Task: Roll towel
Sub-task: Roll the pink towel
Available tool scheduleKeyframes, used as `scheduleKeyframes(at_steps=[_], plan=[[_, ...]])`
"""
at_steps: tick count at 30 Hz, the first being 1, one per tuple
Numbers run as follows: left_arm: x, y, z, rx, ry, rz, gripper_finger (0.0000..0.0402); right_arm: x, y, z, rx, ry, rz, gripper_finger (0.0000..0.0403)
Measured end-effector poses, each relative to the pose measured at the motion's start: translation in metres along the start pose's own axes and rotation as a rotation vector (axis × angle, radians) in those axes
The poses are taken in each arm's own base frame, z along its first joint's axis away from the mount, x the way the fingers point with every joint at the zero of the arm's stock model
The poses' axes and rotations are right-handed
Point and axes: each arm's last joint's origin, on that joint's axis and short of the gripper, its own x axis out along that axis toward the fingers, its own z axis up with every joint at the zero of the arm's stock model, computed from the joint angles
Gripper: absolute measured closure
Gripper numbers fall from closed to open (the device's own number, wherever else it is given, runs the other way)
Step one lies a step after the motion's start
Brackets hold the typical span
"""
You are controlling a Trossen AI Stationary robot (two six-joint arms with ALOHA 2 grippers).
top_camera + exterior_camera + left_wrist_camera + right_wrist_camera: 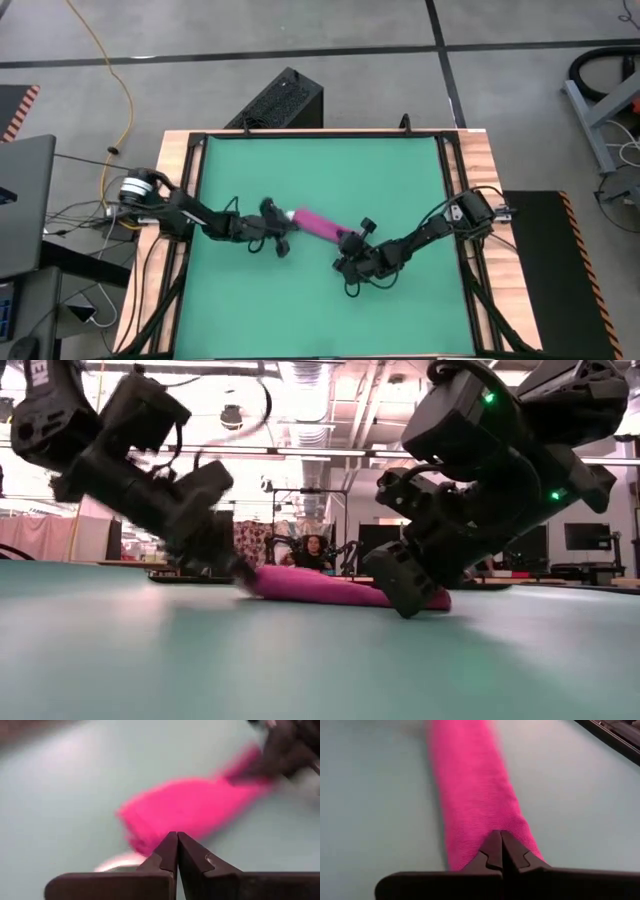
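High view: green table mat point(320, 180) inside a wooden frame. The towel point(318, 224) lies near the middle of the mat as a narrow magenta roll, running diagonally. Left gripper point(281, 240) sits at the roll's left end, right gripper point(348, 250) at its right end. Both arms reach in low from the table's sides. A small white bit shows at the towel's left end, just beside the left gripper. A black box point(280, 100) stands on the floor beyond the table's far edge, a yellow cable point(110, 70) trails across the floor.

Low view: towel point(320, 586) flat on the mat, a long low roll. The left gripper is moving, raised just off the left end; the one on the picture's right point(405, 595) touches the mat in front of the roll's end. A person point(316, 550) sits far back in the room.

Left wrist view: left gripper's fingers point(165, 857) clenched together, tips meeting, nothing between them. The towel point(190, 810) lies just ahead of the tips, blurred. A pale white patch shows on the mat beside the tips. The other arm's dark gripper point(290, 747) is at the towel's far end.

Right wrist view: right gripper's fingers point(492, 850) clenched tip to tip, set against the near end of the towel point(470, 785); cannot tell whether any fabric is pinched. The roll stretches straight away across the mat.
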Motion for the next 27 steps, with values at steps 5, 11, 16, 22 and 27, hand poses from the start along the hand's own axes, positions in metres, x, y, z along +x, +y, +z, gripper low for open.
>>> scheduleKeyframes(at_steps=[5,11,16,22,27], plan=[[0.005,0.011,0.023,0.060,-0.116,-0.124,0.0401,0.000,0.000,0.000,0.002,-0.001,0.001,0.0396],[0.013,0.015,0.028,0.068,-0.094,-0.132,0.0401,0.000,0.000,0.000,0.002,-0.002,0.001,0.0396],[0.031,0.020,0.021,0.119,-0.056,-0.105,0.0401,0.001,0.000,0.001,0.005,-0.002,0.000,0.0396],[0.049,0.023,-0.005,0.090,0.005,-0.113,0.0401,0.001,-0.001,0.001,0.004,-0.002,-0.001,0.0396],[0.053,0.031,-0.024,0.019,0.059,-0.085,0.0401,-0.001,0.001,0.000,0.001,-0.005,0.005,0.0396]])
